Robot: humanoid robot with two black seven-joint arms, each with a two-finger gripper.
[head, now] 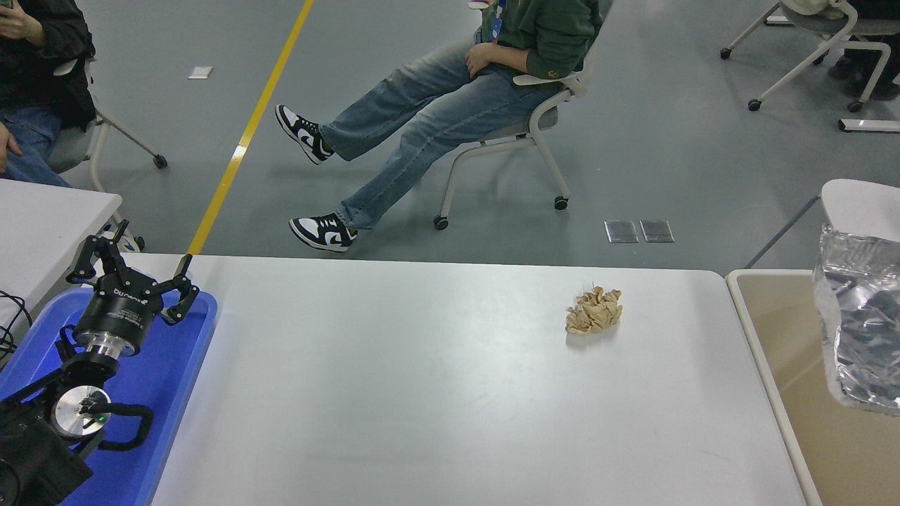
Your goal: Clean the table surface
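Head view: crumpled paper (594, 310) on table surface (422, 393)

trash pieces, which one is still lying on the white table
The crumpled brown paper wad lies on the table; the silver foil bag hangs over the beige bin.

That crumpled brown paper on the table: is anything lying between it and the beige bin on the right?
Nothing visible does. The crumpled brown paper sits alone on the table surface, with only bare tabletop between it and the beige bin. A silver foil bag hangs over the bin.
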